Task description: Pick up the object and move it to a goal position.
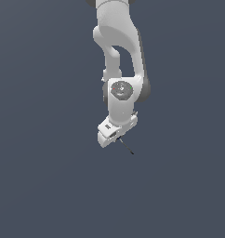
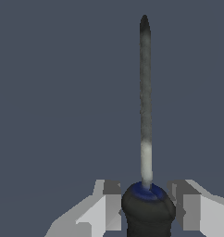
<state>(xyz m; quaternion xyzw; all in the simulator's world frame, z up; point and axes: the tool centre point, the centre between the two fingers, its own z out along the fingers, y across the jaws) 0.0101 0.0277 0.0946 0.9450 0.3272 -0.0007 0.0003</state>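
Note:
The object is a tiny screwdriver (image 2: 147, 210) with a black handle, a blue collar and a thin dark shaft (image 2: 145, 92). In the wrist view its handle sits between the two pale fingers (image 2: 109, 206) of my gripper (image 2: 148, 208), and the shaft points up the picture. My gripper is shut on the handle. In the exterior view the gripper (image 1: 115, 135) hangs tilted below the white arm, and only the thin shaft (image 1: 127, 147) shows, sticking out down and toward the exterior view's right. The handle is hidden behind the hand there.
A plain dark grey-blue surface (image 1: 49, 186) fills the background in both views. The white arm (image 1: 118, 51) comes down from the top of the exterior view. No goal marker shows.

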